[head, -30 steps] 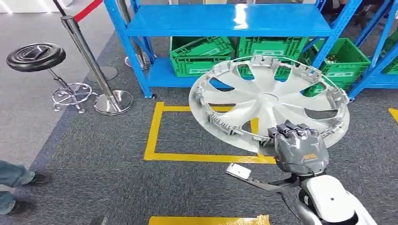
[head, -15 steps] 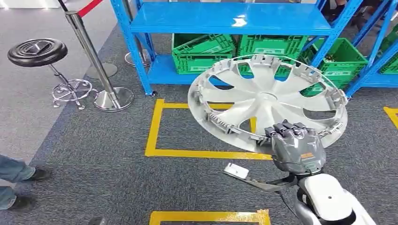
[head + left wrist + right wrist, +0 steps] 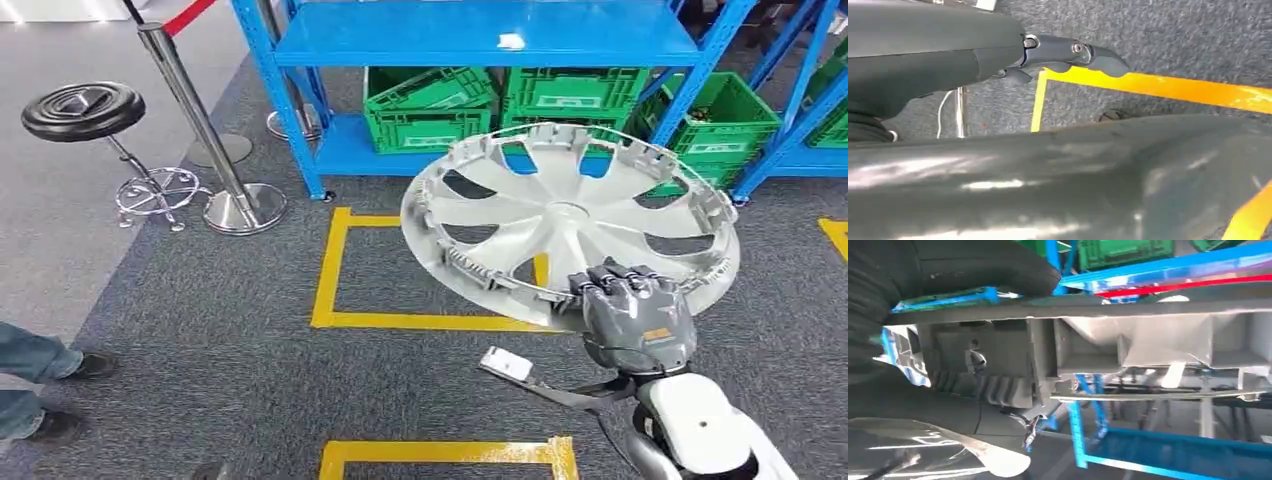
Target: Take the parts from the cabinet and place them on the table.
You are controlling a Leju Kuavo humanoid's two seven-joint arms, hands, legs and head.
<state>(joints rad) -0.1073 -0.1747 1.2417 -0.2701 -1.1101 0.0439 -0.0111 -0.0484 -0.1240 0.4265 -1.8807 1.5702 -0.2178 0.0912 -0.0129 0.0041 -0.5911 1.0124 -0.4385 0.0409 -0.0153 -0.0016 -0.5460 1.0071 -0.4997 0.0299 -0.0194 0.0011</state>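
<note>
While the right hand grips the near rim of the hubcap at lower right of the head view, fingers curled over its edge, the silver disc sits tilted above the carpet and yellow tape. In the left wrist view the left hand hangs over the floor, holding nothing, its fingers hard to read. Farther back stand blue shelves with green crates; upper left, a stool and post.

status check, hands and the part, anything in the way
Right hand grips silver wheel cover by its rim, held above the carpet. Left hand holds nothing, fingers' state unclear. Blue rack with green crates ahead; no table in sight.
</note>
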